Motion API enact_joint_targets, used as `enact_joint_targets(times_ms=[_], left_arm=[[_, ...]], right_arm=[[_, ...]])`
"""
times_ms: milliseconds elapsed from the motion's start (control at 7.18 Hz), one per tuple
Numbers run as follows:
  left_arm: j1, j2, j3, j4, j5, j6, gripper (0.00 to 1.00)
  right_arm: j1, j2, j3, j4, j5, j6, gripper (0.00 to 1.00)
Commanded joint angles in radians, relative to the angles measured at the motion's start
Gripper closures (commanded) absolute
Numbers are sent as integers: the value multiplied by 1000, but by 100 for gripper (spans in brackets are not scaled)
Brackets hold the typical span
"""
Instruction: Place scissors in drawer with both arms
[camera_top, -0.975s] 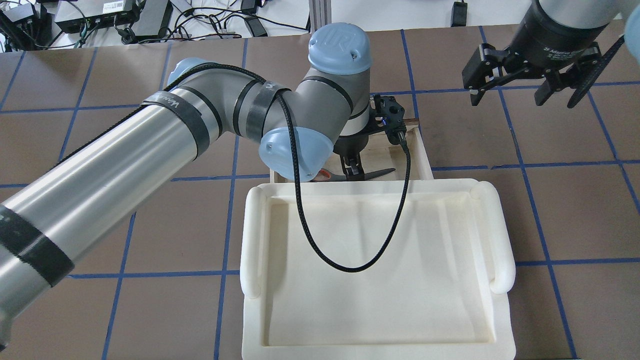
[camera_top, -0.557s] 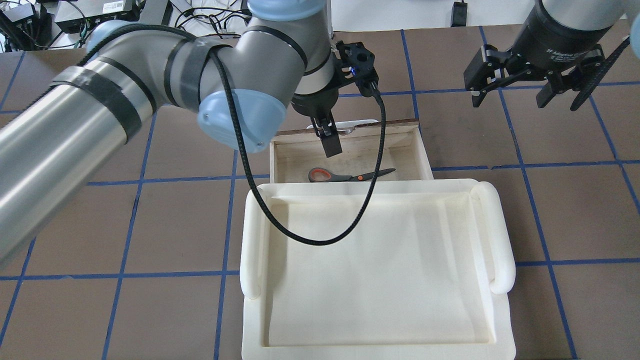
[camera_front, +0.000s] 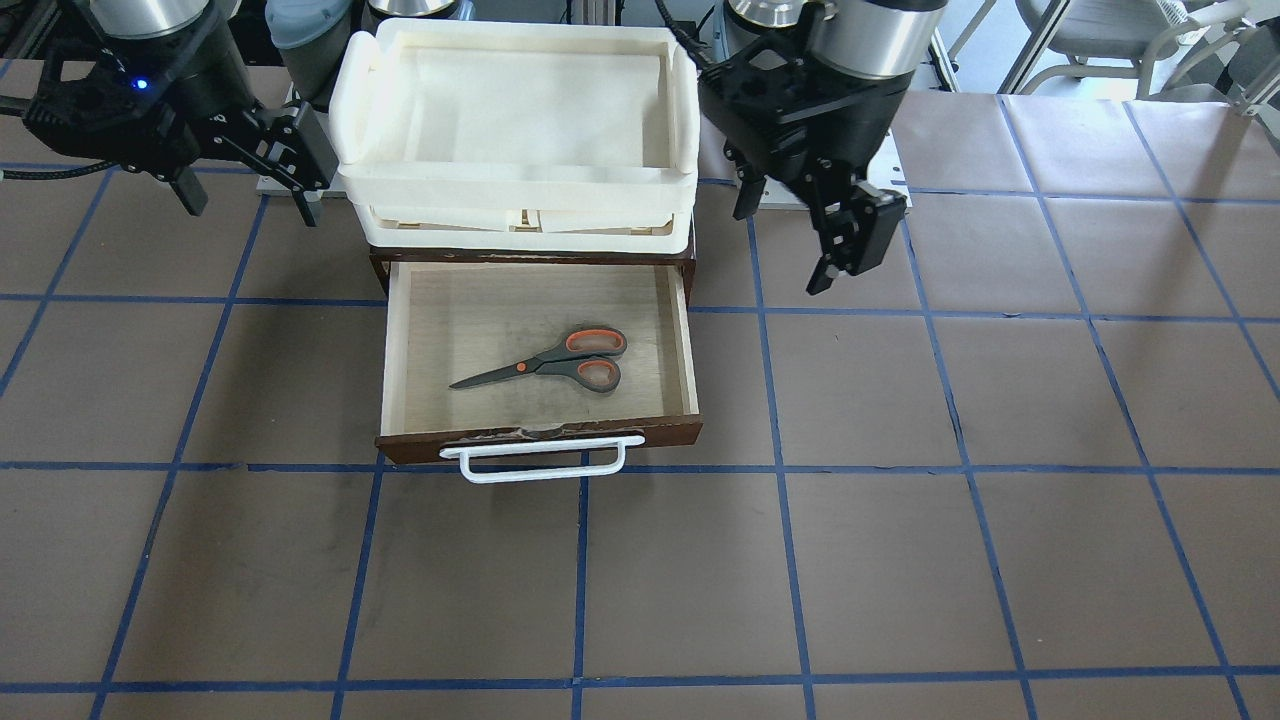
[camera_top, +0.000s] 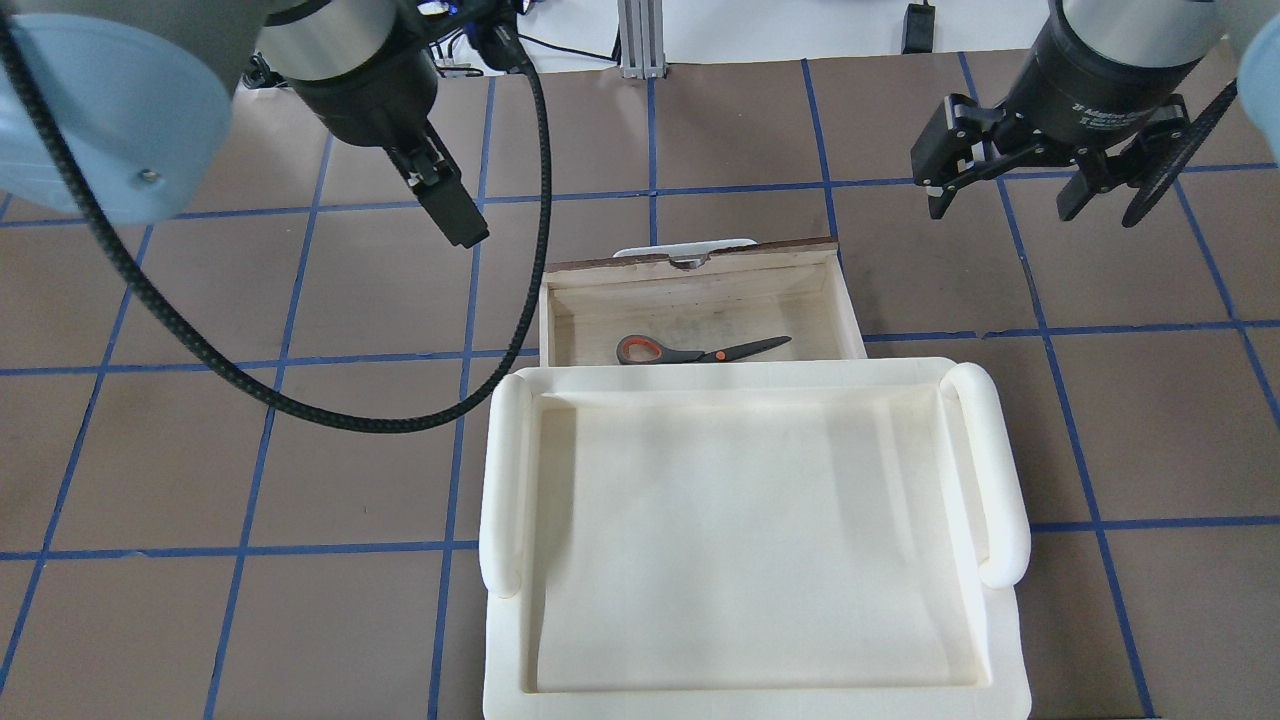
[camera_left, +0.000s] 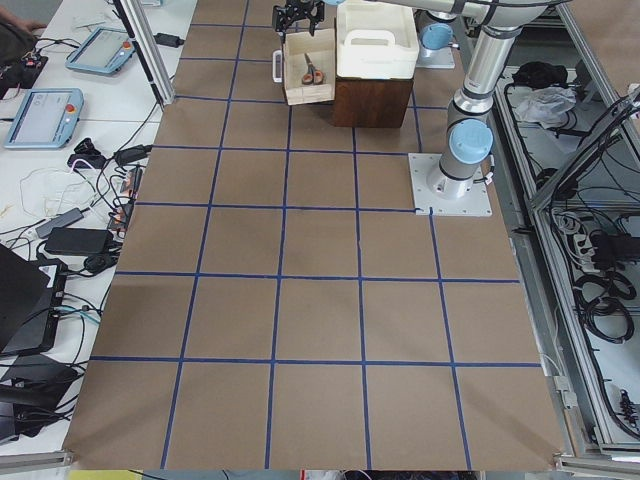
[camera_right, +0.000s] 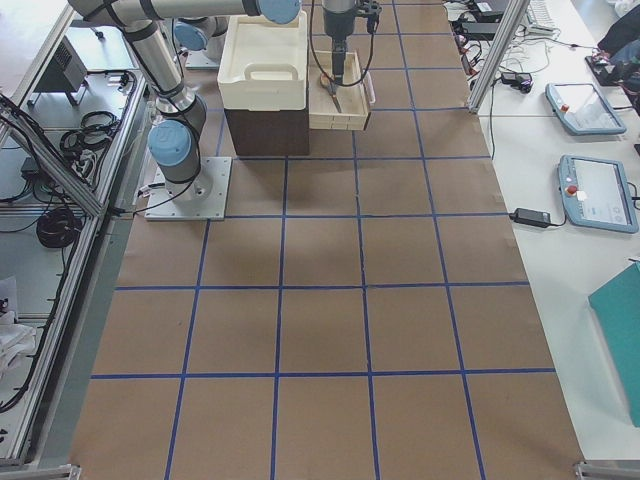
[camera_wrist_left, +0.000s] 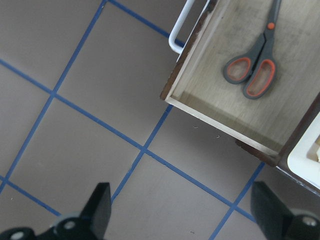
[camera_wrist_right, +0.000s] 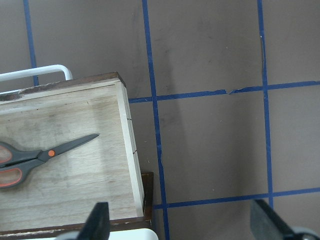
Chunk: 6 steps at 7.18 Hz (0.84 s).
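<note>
The scissors (camera_front: 550, 364) lie flat on the pale floor of the open drawer (camera_front: 400, 446), blades closed. They also show in the overhead view (camera_top: 700, 351), the left wrist view (camera_wrist_left: 252, 75) and the right wrist view (camera_wrist_right: 40, 157). The white bar handle (camera_front: 540, 464) is on the drawer's dark front. My left gripper (camera_top: 455, 215) is open and empty, raised beside the drawer's left side; it also shows in the front view (camera_front: 845, 250). My right gripper (camera_top: 1003, 205) is open and empty, raised beyond the drawer's right side, also in the front view (camera_front: 250, 200).
A cream-white plastic tray (camera_top: 505, 480) sits on the dark cabinet behind the drawer and covers the drawer's rear part from above. Brown table paper with blue grid tape (camera_top: 300, 440) surrounds the cabinet. Cables and electronics lie past the far table edge.
My left gripper has risen out of the drawer and swung away to the left. The scissors stay in the drawer. The right gripper has barely moved.
</note>
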Motion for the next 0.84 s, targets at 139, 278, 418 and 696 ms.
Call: enact_joint_targets(times_ms=[139,278,418,696], left_arm=[[132,73,-15,-72,94,-442,0],[148,71,-18,-83,100,-555,0],[146,68,-32,-83,94,-696,0],[145,87,-73,-131,97,-814,0]], right_arm=[[30,10,-1,-41,1,14,0],[30,10,1,-56,2,11,0],[30,11,1,-85,19,-15,0],[30,11,2,-85,36,-27,0]])
